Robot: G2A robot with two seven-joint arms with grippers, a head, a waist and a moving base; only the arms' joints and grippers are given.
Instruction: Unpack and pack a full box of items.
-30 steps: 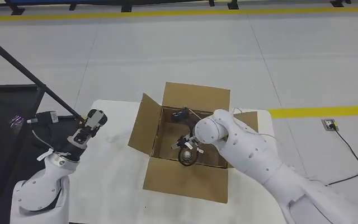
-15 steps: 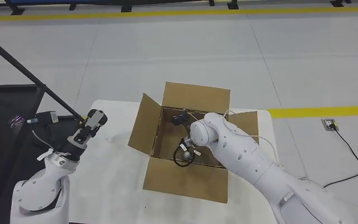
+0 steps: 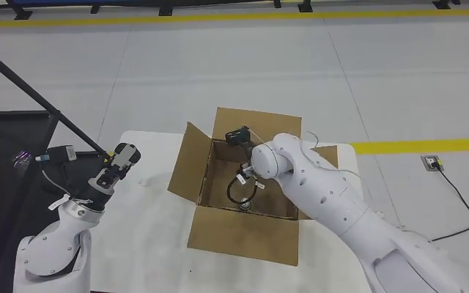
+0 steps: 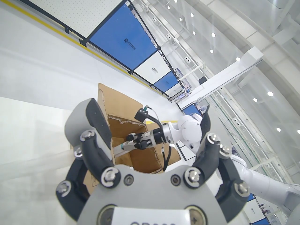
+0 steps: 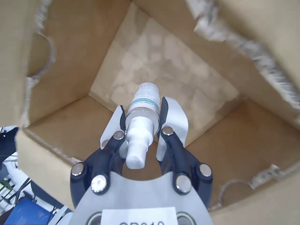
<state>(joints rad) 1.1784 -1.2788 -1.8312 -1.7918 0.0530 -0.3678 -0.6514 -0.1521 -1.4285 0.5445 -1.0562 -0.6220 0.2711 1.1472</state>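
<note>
Nearest us, our left arm (image 3: pixel 99 194) hangs over the table (image 3: pixel 146 234) at 9 o'clock from the cardboard box (image 3: pixel 242 238), its jaws spread wide with nothing between them. Our right arm (image 3: pixel 315 198) enters from 4 o'clock and bends down into the box. Its jaws are pinching a spray bottle (image 5: pixel 144 108) just below the white pump head, with the bottle's base pointing toward the box floor. Farther off, the box sits open mid-table with its flaps folded outward, the far flap (image 3: pixel 256 121) at 12 o'clock.
</note>
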